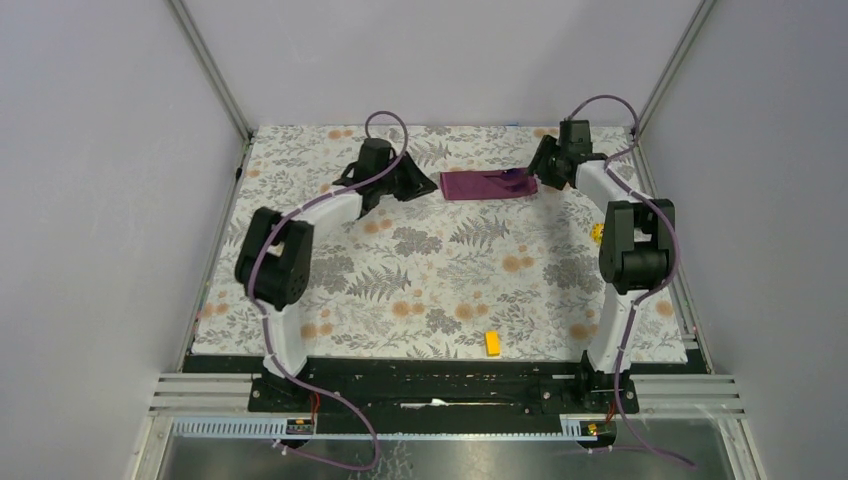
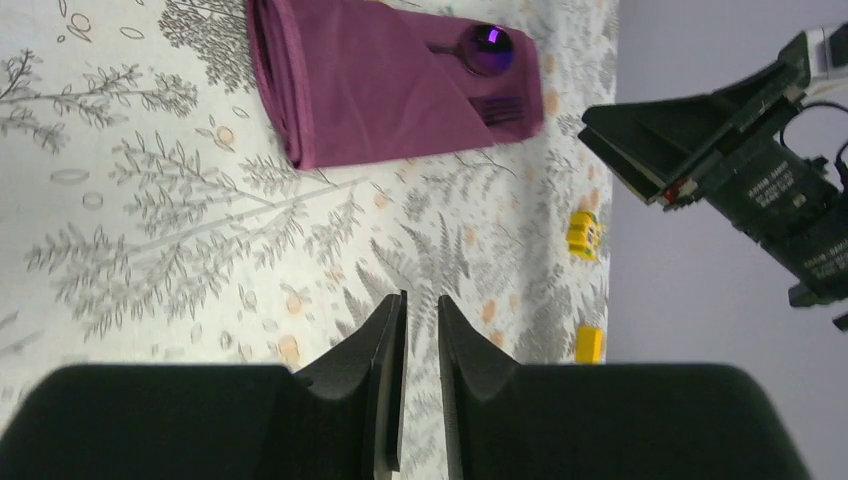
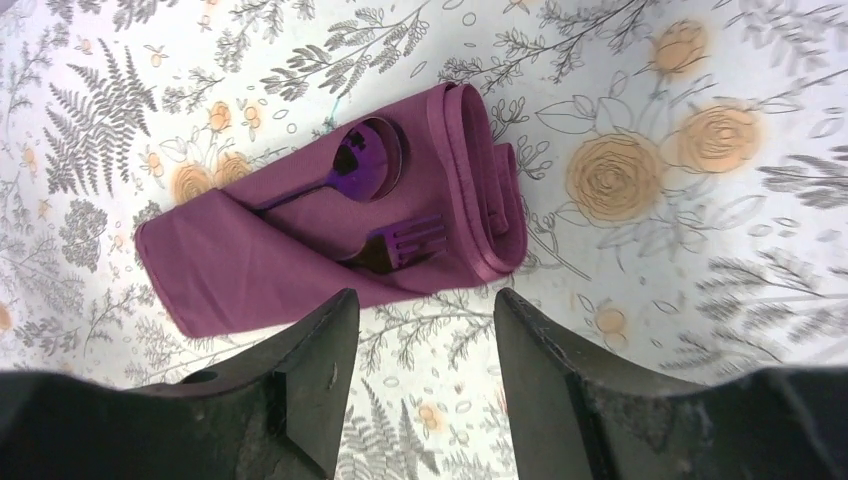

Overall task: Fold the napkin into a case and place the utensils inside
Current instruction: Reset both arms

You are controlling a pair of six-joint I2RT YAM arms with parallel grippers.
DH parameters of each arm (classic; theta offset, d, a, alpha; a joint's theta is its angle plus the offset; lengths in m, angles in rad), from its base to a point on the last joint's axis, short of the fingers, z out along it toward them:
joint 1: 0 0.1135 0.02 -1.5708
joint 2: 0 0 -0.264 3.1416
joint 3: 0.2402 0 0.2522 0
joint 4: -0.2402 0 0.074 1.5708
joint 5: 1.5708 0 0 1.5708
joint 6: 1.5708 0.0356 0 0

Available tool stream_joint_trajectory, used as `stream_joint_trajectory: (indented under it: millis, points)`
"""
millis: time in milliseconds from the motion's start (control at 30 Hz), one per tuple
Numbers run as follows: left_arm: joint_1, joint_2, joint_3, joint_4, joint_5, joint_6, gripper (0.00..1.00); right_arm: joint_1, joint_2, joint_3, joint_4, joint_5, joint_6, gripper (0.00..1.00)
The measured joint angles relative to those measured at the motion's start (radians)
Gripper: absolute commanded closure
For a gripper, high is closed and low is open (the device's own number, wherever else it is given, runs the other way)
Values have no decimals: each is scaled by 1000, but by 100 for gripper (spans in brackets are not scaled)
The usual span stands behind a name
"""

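Observation:
The plum-purple napkin is folded into a narrow flat case [image 1: 485,185] lying at the far middle of the table. It also shows in the left wrist view [image 2: 380,90] and the right wrist view [image 3: 300,250]. Two dark purple utensils are tucked into its diagonal pocket, with the spoon head [image 3: 365,160] and fork tines [image 3: 405,245] sticking out. My left gripper [image 1: 418,186] hovers just left of the case; its jaws [image 2: 421,297] are nearly together and hold nothing. My right gripper [image 1: 538,176] hovers just right of the case; it is open and empty [image 3: 425,295].
A yellow block [image 1: 492,343] lies near the front edge and another [image 1: 597,233] by the right arm. Both show in the left wrist view [image 2: 583,232] [image 2: 589,343]. Grey walls and metal frame posts enclose the floral tablecloth [image 1: 420,280].

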Motion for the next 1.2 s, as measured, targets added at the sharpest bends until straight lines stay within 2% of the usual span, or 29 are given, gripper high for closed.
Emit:
stream_joint_trajectory:
  millis: [133, 233, 267, 300, 333, 400, 500, 633, 667, 700, 900, 1200]
  points:
    - [0, -193, -81, -68, -2, 59, 65, 3, -108, 4, -94, 42, -58, 38]
    - [1, -364, -114, -139, 2, 115, 56, 19, -262, -34, -164, 48, -92, 31]
    - [1, -418, -119, -158, 4, 133, 54, 33, -340, -53, -185, 38, -100, 25]
    - [1, -476, -122, -175, 6, 150, 51, 49, -413, -69, -200, 18, -102, 5]
    - [1, -542, -123, -198, 8, 171, 49, 64, -479, -80, -211, -13, -100, 1]
    - [1, -671, -122, -228, 10, 216, 44, 98, -640, -92, -223, -106, -89, 0]
    - [1, -852, -80, -299, 10, 282, 28, 122, -866, -93, -225, -233, -81, 0]
    - [1, -991, 20, -342, -7, 348, 15, 118, -1068, -29, -314, -285, -91, 0]
    - [1, -1016, 39, -344, -13, 358, 4, 118, -1099, 2, -340, -285, -100, 0]
    - [1, -1043, 56, -345, -20, 369, 2, 118, -1120, 27, -360, -282, -108, 0]
    - [1, -1157, 122, -350, -114, 430, 1, 117, -1213, 150, -488, -154, -177, 0]
    - [1, -1233, 127, -363, -280, 499, 1, 117, -1268, 184, -564, -18, -249, 0]
